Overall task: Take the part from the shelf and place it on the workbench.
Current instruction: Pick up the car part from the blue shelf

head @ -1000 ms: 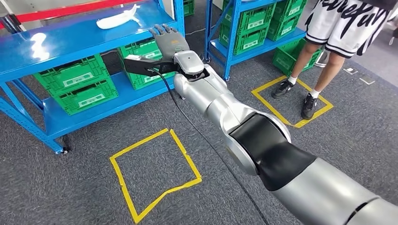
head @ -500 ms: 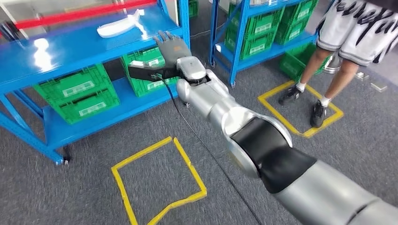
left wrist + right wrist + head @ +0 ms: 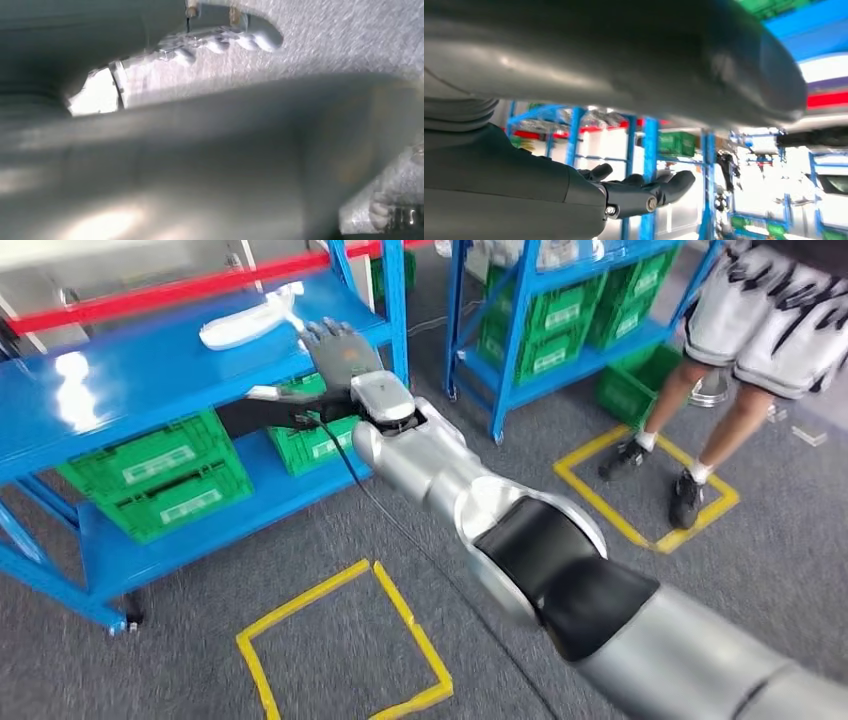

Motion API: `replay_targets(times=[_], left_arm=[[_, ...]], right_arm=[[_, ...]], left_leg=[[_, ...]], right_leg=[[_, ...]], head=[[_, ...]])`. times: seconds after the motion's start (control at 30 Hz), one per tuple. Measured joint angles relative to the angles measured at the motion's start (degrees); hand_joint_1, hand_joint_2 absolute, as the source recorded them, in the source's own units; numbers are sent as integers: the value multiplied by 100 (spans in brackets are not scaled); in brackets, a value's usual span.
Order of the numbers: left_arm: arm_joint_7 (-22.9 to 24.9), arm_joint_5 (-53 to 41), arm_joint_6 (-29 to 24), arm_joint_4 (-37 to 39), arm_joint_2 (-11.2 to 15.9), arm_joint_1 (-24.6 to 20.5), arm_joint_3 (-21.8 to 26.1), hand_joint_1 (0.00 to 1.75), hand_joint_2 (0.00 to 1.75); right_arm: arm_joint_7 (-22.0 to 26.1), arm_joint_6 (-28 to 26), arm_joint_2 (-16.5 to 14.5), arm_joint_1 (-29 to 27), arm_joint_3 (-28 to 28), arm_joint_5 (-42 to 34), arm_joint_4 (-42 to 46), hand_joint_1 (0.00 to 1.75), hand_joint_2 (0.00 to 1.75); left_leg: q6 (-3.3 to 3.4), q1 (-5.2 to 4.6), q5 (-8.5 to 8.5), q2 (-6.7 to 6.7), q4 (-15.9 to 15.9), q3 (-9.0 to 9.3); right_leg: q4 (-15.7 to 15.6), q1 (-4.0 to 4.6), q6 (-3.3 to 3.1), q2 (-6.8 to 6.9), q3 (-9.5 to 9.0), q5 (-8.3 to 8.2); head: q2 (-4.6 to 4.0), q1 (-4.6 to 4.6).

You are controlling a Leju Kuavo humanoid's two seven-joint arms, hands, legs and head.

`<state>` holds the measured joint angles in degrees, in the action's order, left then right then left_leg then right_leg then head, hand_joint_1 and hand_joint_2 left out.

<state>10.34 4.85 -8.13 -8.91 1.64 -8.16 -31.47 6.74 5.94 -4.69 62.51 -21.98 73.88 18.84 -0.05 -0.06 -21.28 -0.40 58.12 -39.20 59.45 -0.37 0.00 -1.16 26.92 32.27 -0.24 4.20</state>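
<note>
Reaching farther than a second ago, the right hand [image 3: 343, 348] is now sitting at the front edge of the shelf [image 3: 120, 370], its fingers [image 3: 325, 332] spread wide and holding nothing — the whole scene has also shifted in the head view, so the camera has turned. The white part [image 3: 245, 320] is lying on the blue top level of the shelf, just beyond the fingertips and slightly to their left; whether they are touching it cannot be told. In the right wrist view the hand [image 3: 639, 192] is showing dark fingers held apart with empty air between them.

Green crates [image 3: 160, 475] are sitting on the lower level of the shelf, under the arm. A second blue rack [image 3: 520, 330] with more green crates is standing to the right. A person [image 3: 760, 330] in patterned shorts is standing beside it, feet on a yellow floor square [image 3: 650, 490]. Another yellow square [image 3: 340, 640] is marking the grey carpet in front of the shelf.

Blur is covering the left wrist view — the left hand's state cannot be told.
</note>
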Motion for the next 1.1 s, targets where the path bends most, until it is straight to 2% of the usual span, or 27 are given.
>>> replay_targets(times=[0.03, 0.07, 0.1, 0.13, 0.17, 0.2, 0.23, 0.27, 0.3, 0.33, 0.37, 0.4, 0.43, 0.5, 0.53, 0.6, 0.67, 0.7, 0.73, 0.77, 0.8, 0.87, 0.9, 0.93, 1.03, 1.1], left_arm=[[-12, 2, -1, -3, -4, -8, 0, 0, 0], [-21, 2, -1, -5, -5, -14, 0, 0, 0], [-27, 3, -2, -7, -5, -15, 0, 0, 0], [-32, 2, -2, -5, -4, -14, 0, 0, 0], [-35, 2, -3, -5, -5, -12, 0, 0, 0], [-34, -1, -3, -5, -10, -7, 0, 0, 0], [-31, -4, -3, -5, -15, -1, 0, 0, 0], [-25, -8, -3, -5, -20, 3, 0, 0, 0], [-19, -14, -3, -5, -26, 6, 0, 0, 0], [-13, -23, -3, -3, -33, 2, 0, 0, 0], [-9, -33, -3, -2, -39, -5, 0, 0, 0], [-5, -43, -3, -3, -45, -17, 0, 0, 0], [0, -53, -3, -4, -48, -26, 0, 0, 0], [10, -64, -3, -10, -46, -36, 0, 0, 0], [14, -68, -3, -11, -45, -40, -1, 0, 0], [17, -73, -3, -14, -50, -58, -2, 0, 0], [15, -75, -3, -15, -63, -70, -3, 0, 0], [16, -75, -3, -14, -67, -69, -3, 0, 0], [20, -76, -3, -12, -69, -65, -4, 0, 0], [22, -76, -3, -9, -70, -60, -5, 0, 0], [25, -76, -3, -7, -68, -57, -6, 0, 0], [24, -76, -3, 0, -57, -52, -7, 0, 0], [23, -76, -3, 1, -52, -52, -8, 0, 0], [23, -76, -3, 2, -48, -51, -9, 0, 0], [20, -76, -3, -4, -57, -61, -20, 0, 0], [16, -76, -3, -5, -63, -76, -28, 0, 0]], right_arm=[[-1, -3, -2, 29, -7, -9, 4, 0, 0], [0, -6, -3, 47, -17, -13, 8, 0, 0], [-1, -5, -4, 44, -29, -14, 9, 0, 0], [-3, -5, -4, 31, -42, -16, 7, 0, 0], [-9, -4, -3, 7, -52, -20, 5, 0, 0], [-15, -3, 1, -19, -62, -26, 4, 0, 0], [-19, -5, 7, -40, -69, -35, 3, 0, 0], [-23, -8, 15, -53, -76, -47, 2, 0, 0], [-23, -11, 29, -61, -80, -57, 1, 0, 0], [-22, -16, 41, -69, -84, -68, -3, 0, 0], [-22, -18, 57, -77, -92, -78, -9, 0, 0], [-22, -20, 70, -87, -102, -89, -14, 0, 0], [-24, -24, 78, -90, -112, -102, -19, 0, 0], [-30, -33, 87, -66, -123, -120, -14, 0, 0], [-32, -39, 88, -44, -124, -124, -9, 0, 0], [-30, -41, 85, -18, -126, -128, 0, 0, 0], [-30, -38, 85, -33, -129, -141, 0, 0, 0], [-31, -35, 85, -50, -132, -157, 0, 0, 0], [-35, -32, 85, -64, -140, -179, 0, 0, 0], [-40, -30, 85, -72, -152, -203, 0, 0, 0], [-44, -28, 85, -74, -168, -223, 0, 0, 0], [-49, -27, 84, -72, -204, -245, -2, 0, 0], [-49, -26, 83, -73, -219, -249, -2, 0, 0], [-50, -24, 83, -76, -229, -252, 1, 0, 0], [-56, -26, 86, -54, -237, -257, 10, 0, 0], [-58, -28, 89, -24, -239, -256, 11, 0, 0]], left_leg=[[39, 10, -42, -1, -24, 68], [68, 19, -89, -5, -40, 143], [89, 25, -150, -7, -50, 210], [105, 28, -220, -7, -51, 281], [111, 28, -296, -12, -51, 360], [112, 27, -373, -21, -50, 448], [107, 26, -454, -32, -48, 544], [97, 25, -536, -43, -46, 648], [82, 23, -623, -50, -44, 751], [63, 16, -712, -53, -30, 851], [36, 9, -799, -63, -20, 932], [5, 6, -884, -69, -22, 986], [-33, 2, -926, -78, 7, 1041], [-111, 5, -912, -78, 133, 1061], [-145, 5, -866, -67, 326, 1003], [-196, 17, -903, -41, 890, 654], [-247, 34, -1173, -28, 1460, 185], [-268, 39, -1317, -23, 1601, -8], [-273, 42, -1382, -18, 1594, -134], [-258, 42, -1316, -13, 1429, -181], [-223, 37, -1098, -8, 1127, -160], [-126, -1, -409, -2, 395, -51], [-90, -24, -178, -5, 143, 5], [-60, -40, -59, -10, -14, 48], [26, -17, -117, -21, -132, 280], [82, 8, -173, -17, -156, 445]], right_leg=[[239, -1, 27, 14, 112, -84], [552, -6, 52, 30, 314, -126], [902, -12, 73, 47, 569, -98], [1212, -14, 98, 56, 838, 34], [1416, -18, 116, 61, 1077, 234], [1480, -19, 124, 66, 1252, 421], [1397, -18, 124, 68, 1358, 511], [1172, -16, 113, 70, 1390, 434], [825, -11, 91, 76, 1366, 151], [451, 3, 63, 83, 1333, -259], [167, 20, 30, 91, 1291, -598], [-14, 42, -6, 95, 1244, -852], [-80, 55, -45, 91, 1206, -939], [-99, 53, -138, 78, 1062, -881], [-119, 40, -193, 75, 983, -843], [-140, 28, -267, 75, 823, -744], [-141, 27, -288, 68, 678, -615], [-141, 27, -286, 60, 598, -543], [-141, 27, -282, 51, 510, -469], [-141, 27, -276, 42, 416, -395], [-142, 28, -269, 37, 321, -321], [-148, 34, -235, 25, 168, -177], [-164, 40, -203, 17, 109, -99], [-159, 47, -169, 9, 41, -60], [-1, 55, -71, 17, -64, -85], [470, 40, -15, 41, 190, -23]], head=[[0, 14], [0, 23], [0, 32], [0, 36], [0, 40], [0, 44], [1, 47], [1, 52], [1, 55], [1, 50], [0, 45], [0, 36], [0, 27], [1, 27], [1, 22], [1, 11], [1, 4], [1, 3], [0, 3], [0, 3], [0, 1], [1, -5], [1, -7], [1, -9], [1, 9], [1, 16]])
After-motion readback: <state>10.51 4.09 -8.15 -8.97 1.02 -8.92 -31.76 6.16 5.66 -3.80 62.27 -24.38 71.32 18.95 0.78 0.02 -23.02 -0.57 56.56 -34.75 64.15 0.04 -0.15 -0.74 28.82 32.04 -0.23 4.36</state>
